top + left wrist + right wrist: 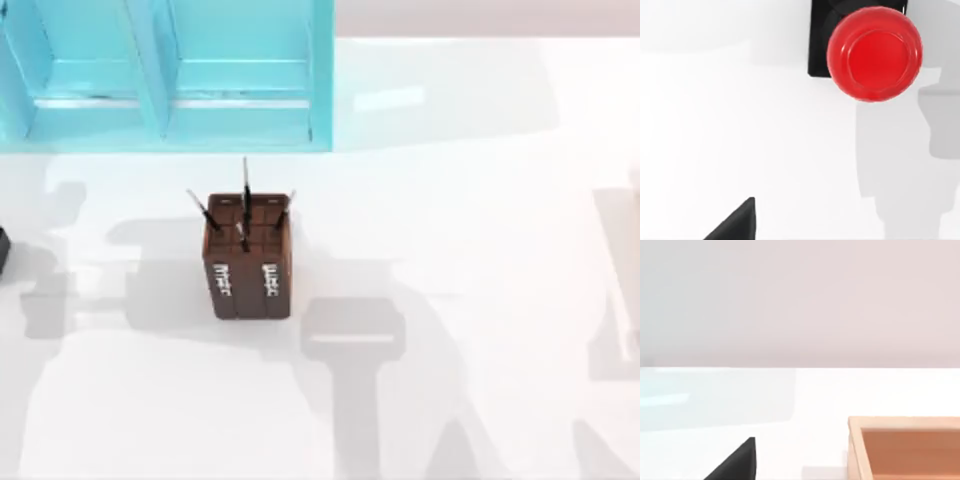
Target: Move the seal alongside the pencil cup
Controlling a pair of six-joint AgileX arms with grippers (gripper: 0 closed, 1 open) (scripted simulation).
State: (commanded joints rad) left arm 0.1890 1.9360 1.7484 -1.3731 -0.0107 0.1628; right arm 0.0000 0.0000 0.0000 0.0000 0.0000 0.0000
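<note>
Left wrist camera above the glossy red-knobbed seal (874, 52) on the white table (470, 230); brown pencil cup (248, 268) standing alone mid-table.

From above, the brown rectangular box-shaped pencil cup with a gridded top, thin dark pencils and white front markings stands upright left of the table's middle, in front of the turquoise cabinet (165, 75) along the far edge. The seal's red round knob sits on its black square block base on the bare tabletop, nothing touching it. One black fingertip (735, 225) of the left gripper shows; whether that pincer is spread or pressed together cannot be told. The right wrist view shows a black fingertip (735, 464), its pincer's state likewise untellable, near an orange-brown wooden box (905, 447).
</note>
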